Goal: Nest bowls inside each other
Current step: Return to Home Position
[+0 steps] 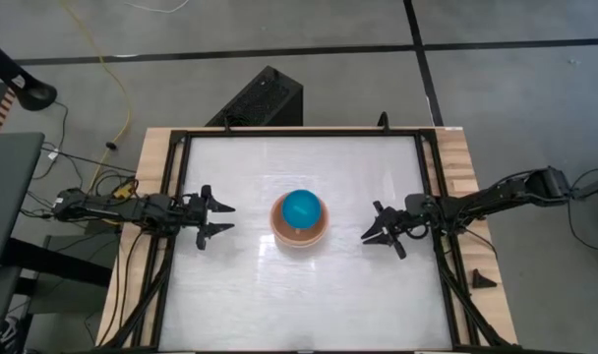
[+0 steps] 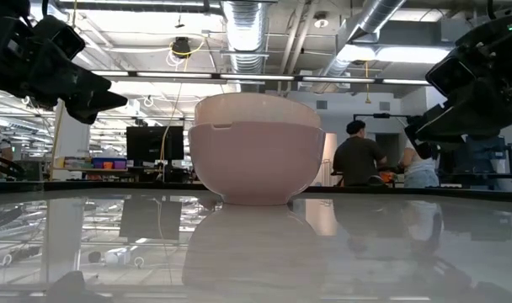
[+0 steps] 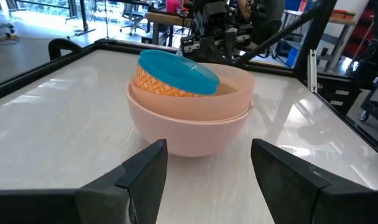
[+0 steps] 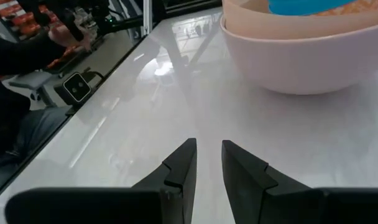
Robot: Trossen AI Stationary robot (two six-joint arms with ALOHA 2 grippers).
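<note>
The bowls stand as one stack [image 1: 299, 221] in the middle of the white table. The large pale pink bowl [image 3: 189, 127] rests on its base. A salmon pink bowl [image 3: 235, 84] sits inside it, and within that an orange-patterned bowl [image 3: 158, 86]. A blue bowl [image 3: 176, 70] lies tilted on top. My left gripper [image 1: 225, 218] hovers open to the left of the stack, its fingers [image 3: 145, 171] pointing level at it. My right gripper [image 1: 373, 228] hovers to the right of the stack, clear of it. Its fingers [image 4: 183, 163] stand slightly apart with nothing between them.
A black frame [image 1: 432, 197] runs around the table top. A small black wedge [image 1: 484, 279] lies on the wooden edge at the right, and a black box [image 1: 265, 98] stands beyond the far edge. People [image 2: 357, 156] are in the room behind.
</note>
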